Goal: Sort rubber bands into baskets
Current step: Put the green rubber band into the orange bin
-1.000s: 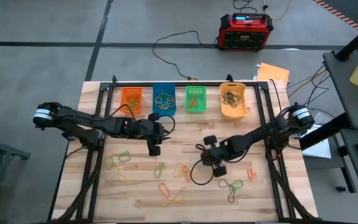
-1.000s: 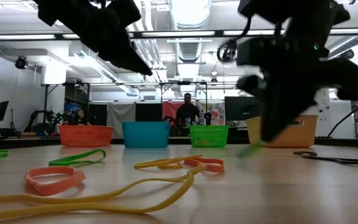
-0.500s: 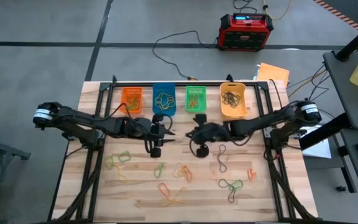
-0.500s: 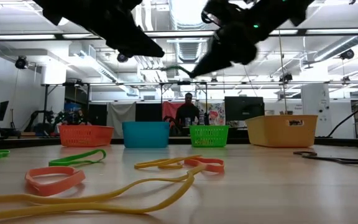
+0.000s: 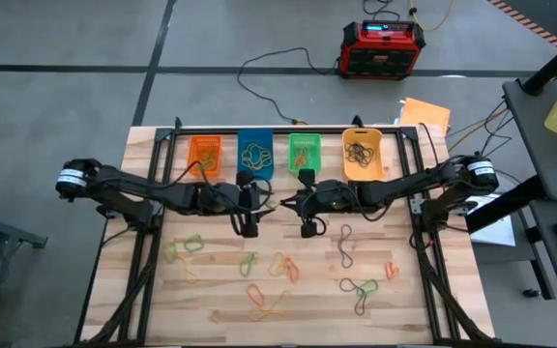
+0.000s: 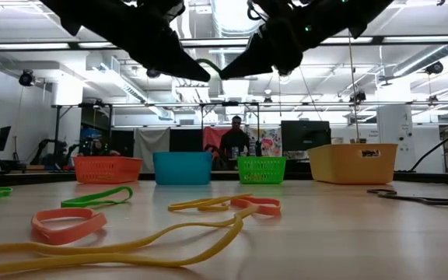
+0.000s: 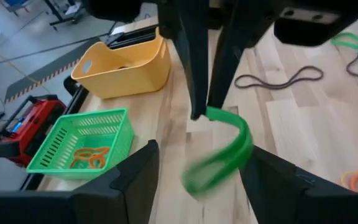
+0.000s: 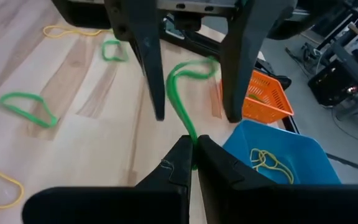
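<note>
A green rubber band (image 7: 229,149) hangs high over the middle of the table, with my right gripper (image 8: 191,142) shut on it. My left gripper (image 7: 201,152) faces it from the table's left. It is open, with one finger on each side of the band's loop (image 8: 191,67), apart from it. In the high view the two grippers, left (image 5: 262,203) and right (image 5: 288,203), meet tip to tip just near of the blue basket (image 5: 254,155) and green basket (image 5: 304,153). The orange basket (image 5: 204,153) and yellow basket (image 5: 363,155) end the row. My right gripper pinches the green band at one end of its loop (image 8: 190,138) between its two fingertips. The fingers reach in about level from the table's right. The band is lifted clear of the table, and its free loop curves away toward my left gripper's open fingers.
Loose bands lie on the near half of the table: green (image 5: 187,244), orange (image 5: 280,266), yellow (image 5: 264,309), black (image 5: 344,242), a green-and-black clump (image 5: 361,288). A red-and-black box (image 5: 383,46) stands on the floor beyond. A person (image 6: 234,140) shows far behind the baskets.
My right gripper has risen from the near right part of the table and swung toward the far edge and the left, carrying the green band up to my left gripper's tips. The band is now lifted clear, between the two grippers.
</note>
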Motion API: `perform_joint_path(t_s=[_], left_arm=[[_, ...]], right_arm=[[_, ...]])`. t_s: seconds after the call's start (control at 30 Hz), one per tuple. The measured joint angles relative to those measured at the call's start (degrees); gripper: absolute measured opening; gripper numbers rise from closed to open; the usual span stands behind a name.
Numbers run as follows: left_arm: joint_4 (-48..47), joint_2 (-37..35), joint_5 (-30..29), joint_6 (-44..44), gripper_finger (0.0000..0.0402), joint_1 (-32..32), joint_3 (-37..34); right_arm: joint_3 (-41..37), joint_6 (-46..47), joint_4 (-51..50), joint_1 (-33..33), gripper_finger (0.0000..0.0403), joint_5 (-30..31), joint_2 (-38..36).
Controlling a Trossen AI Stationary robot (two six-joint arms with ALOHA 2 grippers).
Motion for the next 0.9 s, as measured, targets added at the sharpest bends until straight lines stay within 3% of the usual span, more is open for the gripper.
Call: perform_joint_path(t_s=[0.13,0.37,0.67,0.9], left_arm=[[1.12,0.80,-0.02,1.17,0.0193,-0.02,0.00],[2.57,0.96,-0.02,1.40,0.0146,-0.02,0.00],[2.60,0.96,0.04,2.23,0.0012,-0.02,0.00],[2.64,0.96,0.09,2.45,0.0002,-0.02,0.00]], right_arm=[[0.00,-0.06,-0.02,0.00,0.0012,-0.01,0.00],[0.00,-0.02,0.00,-0.04,0.0012,0.03,0.00],[0.00,0.11,-0.02,-0.04,0.0012,0.05,0.00],[0.00,1.07,-0.02,-0.04,0.0012,0.07,0.00]])
